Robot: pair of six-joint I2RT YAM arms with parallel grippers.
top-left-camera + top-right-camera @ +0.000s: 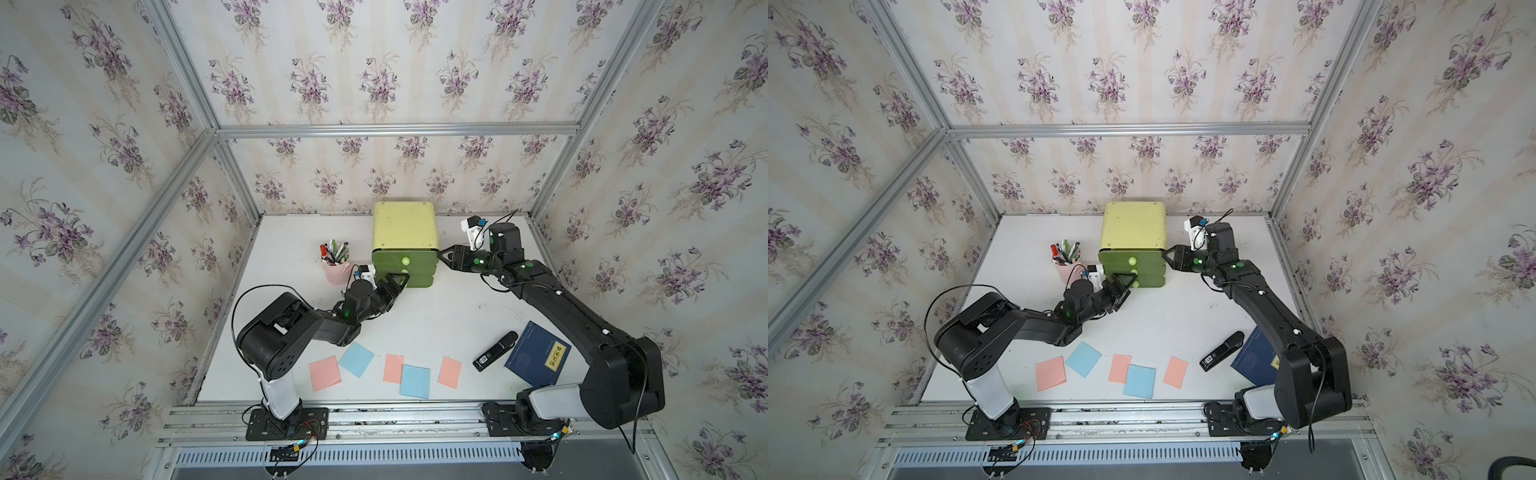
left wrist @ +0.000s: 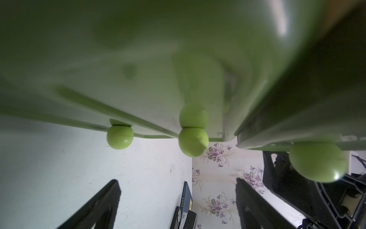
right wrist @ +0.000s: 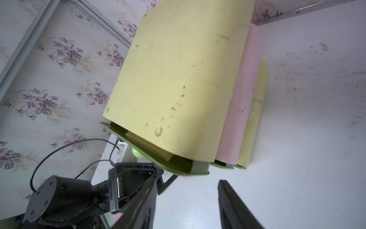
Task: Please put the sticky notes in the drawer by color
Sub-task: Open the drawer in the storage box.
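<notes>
The drawer (image 1: 404, 226) (image 1: 1133, 226) stands at the back middle of the table; its top drawer sticks out slightly, and a pale yellow pad (image 3: 148, 147) lies inside it. Two pink sticky notes (image 1: 325, 373) (image 1: 393, 368), a third pink one (image 1: 449, 372) and two blue ones (image 1: 356, 359) (image 1: 414, 381) lie along the front. My left gripper (image 1: 398, 278) (image 2: 178, 190) is open in front of the chest, with the middle knob (image 2: 193, 141) just ahead of its fingers. My right gripper (image 1: 444, 254) (image 3: 188, 180) is at the top drawer's right front corner, jaws apart, holding nothing.
A pink pen cup (image 1: 337, 270) stands just left of the chest, close behind my left wrist. A dark blue book (image 1: 538, 359) and a black stapler-like device (image 1: 494, 351) lie at the front right, partly under my right arm. Papered walls close in on three sides.
</notes>
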